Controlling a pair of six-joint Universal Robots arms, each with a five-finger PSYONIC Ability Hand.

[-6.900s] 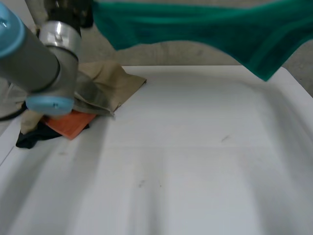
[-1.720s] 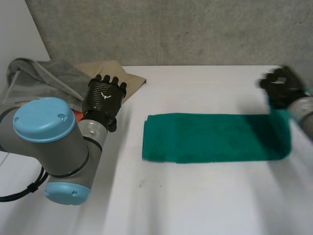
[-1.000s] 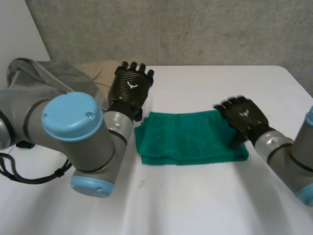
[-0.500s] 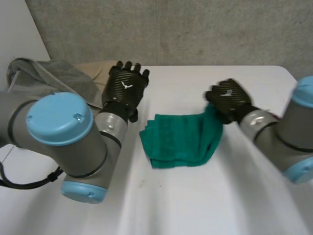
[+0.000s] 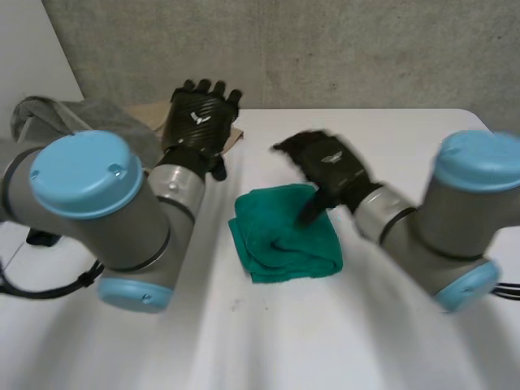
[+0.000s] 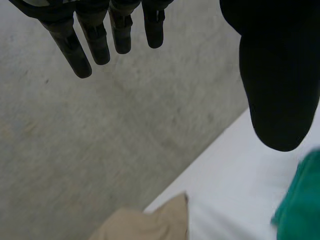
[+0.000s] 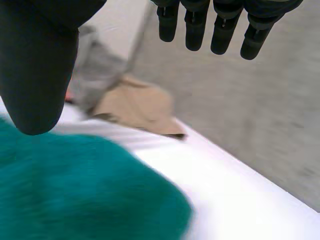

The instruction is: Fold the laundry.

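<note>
- A grey cloth (image 5: pixel 49 114) lies in a heap at the far left corner of the counter (image 5: pixel 268 341), behind the left arm (image 5: pixel 81 195).
- A tan cloth (image 6: pixel 150 222) lies flat just beside the grey one. One corner of it pokes out toward the middle of the counter.
- The left hand (image 5: pixel 197 122) hovers above the tan cloth's corner, clear of the surface. Its fingers (image 6: pixel 97 45) are straight and stand well away from the thumb, and it holds nothing.
- The green towel (image 5: pixel 284 240) lies near the middle of the counter, between the two arms and apart from the tan cloth. It is folded into a thick, rough square, with layered edges on its left side and a rumpled top.
- The right hand (image 5: pixel 325 162) hangs over the towel's far right corner, palm down. Its fingers are straight and the thumb is spread wide, so nothing is pinched. The thumb points down at the towel, but whether it touches cannot be told.
- The right arm (image 5: pixel 455 219) reaches in from the counter's right side.
</note>
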